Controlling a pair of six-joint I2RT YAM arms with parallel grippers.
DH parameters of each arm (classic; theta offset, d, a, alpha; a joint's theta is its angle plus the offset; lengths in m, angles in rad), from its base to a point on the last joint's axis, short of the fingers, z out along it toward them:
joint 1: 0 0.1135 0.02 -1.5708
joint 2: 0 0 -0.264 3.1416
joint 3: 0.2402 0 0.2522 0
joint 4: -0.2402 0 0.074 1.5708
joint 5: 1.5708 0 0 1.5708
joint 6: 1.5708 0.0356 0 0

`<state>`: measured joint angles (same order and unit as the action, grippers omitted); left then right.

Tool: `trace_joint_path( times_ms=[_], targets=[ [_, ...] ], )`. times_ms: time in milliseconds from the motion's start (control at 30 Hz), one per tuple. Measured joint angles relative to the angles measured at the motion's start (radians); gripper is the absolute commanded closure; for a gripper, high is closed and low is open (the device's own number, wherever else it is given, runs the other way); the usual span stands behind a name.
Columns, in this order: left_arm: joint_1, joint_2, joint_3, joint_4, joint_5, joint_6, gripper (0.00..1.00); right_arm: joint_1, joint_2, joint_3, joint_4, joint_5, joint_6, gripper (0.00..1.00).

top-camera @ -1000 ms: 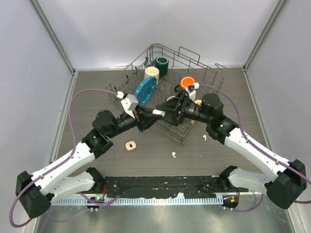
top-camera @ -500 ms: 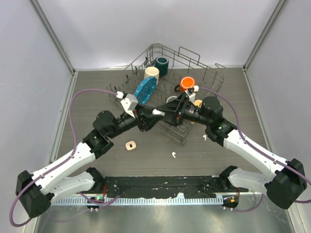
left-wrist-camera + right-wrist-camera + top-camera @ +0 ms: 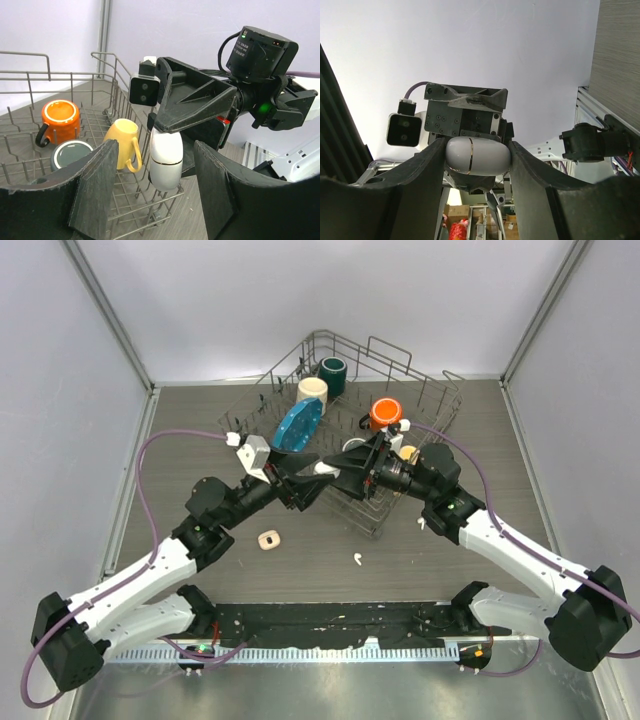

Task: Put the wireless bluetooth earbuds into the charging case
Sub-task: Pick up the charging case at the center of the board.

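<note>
The left gripper (image 3: 305,485) is gaping wide and facing the white case (image 3: 166,157), which the right gripper (image 3: 477,148) is clenching above the rack (image 3: 441,398).

Seen from above, the charging case (image 3: 325,470) is mostly hidden between the left gripper (image 3: 312,484) and right gripper (image 3: 338,473), and the earbuds (image 3: 357,560) are too small to resolve.

- The left arm (image 3: 150,575) and the right arm (image 3: 515,550) have white shells on the long links, with black joints and bases.
- A purple cable (image 3: 150,455) loops along each arm.
- The left gripper (image 3: 154,160) has dark, matte, wedge-shaped fingers (image 3: 95,192).
- The right gripper (image 3: 477,156) has a black triangular frame and a boxy white camera (image 3: 144,89).
- The wrist housing carries a green light (image 3: 260,107) and a label (image 3: 248,47), too small to read.
</note>
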<state>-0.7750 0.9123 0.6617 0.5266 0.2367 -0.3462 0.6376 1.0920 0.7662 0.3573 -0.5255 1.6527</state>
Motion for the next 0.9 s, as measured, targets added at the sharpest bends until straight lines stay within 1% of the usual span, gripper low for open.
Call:
trace_joint_path(
  times_ms=[67, 267, 333, 500, 600, 633, 700, 733, 800, 833, 900],
  targets=[
    [0.0, 0.011, 0.0, 0.013, 0.005, -0.013, 0.42, 0.0, -0.003, -0.002, 0.01, 0.003, 0.004, 0.81],
    [0.0, 0.029, 0.0, 0.024, 0.014, -0.032, 0.45, 0.0, -0.01, -0.006, 0.03, 0.012, 0.008, 0.81],
    [0.0, 0.029, -0.003, 0.027, 0.014, -0.039, 0.49, 0.0, -0.013, -0.007, 0.033, 0.015, 0.01, 0.81],
    [0.0, 0.029, -0.011, 0.038, 0.016, -0.044, 0.53, 0.0, -0.014, -0.007, 0.039, 0.019, 0.015, 0.81],
    [0.0, 0.029, -0.012, 0.042, 0.017, -0.047, 0.58, 0.0, -0.014, -0.007, 0.039, 0.021, 0.02, 0.81],
    [0.0, 0.03, -0.013, 0.046, 0.018, -0.048, 0.61, 0.0, -0.014, -0.007, 0.039, 0.023, 0.022, 0.81],
    [0.0, 0.032, -0.013, 0.052, 0.019, -0.051, 0.65, 0.0, -0.014, -0.007, 0.039, 0.027, 0.023, 0.81],
    [-0.002, 0.034, -0.013, 0.056, 0.018, -0.053, 0.7, 0.0, -0.014, -0.008, 0.039, 0.027, 0.025, 0.81],
    [-0.004, 0.038, -0.013, 0.064, 0.02, -0.058, 0.73, 0.0, -0.014, -0.008, 0.039, 0.032, 0.026, 0.81],
    [-0.004, 0.041, -0.013, 0.067, 0.021, -0.06, 0.8, 0.0, -0.014, -0.008, 0.039, 0.035, 0.028, 0.81],
    [-0.004, 0.047, -0.013, 0.071, 0.021, -0.061, 0.86, -0.002, -0.014, -0.01, 0.039, 0.037, 0.029, 0.8]
  ],
)
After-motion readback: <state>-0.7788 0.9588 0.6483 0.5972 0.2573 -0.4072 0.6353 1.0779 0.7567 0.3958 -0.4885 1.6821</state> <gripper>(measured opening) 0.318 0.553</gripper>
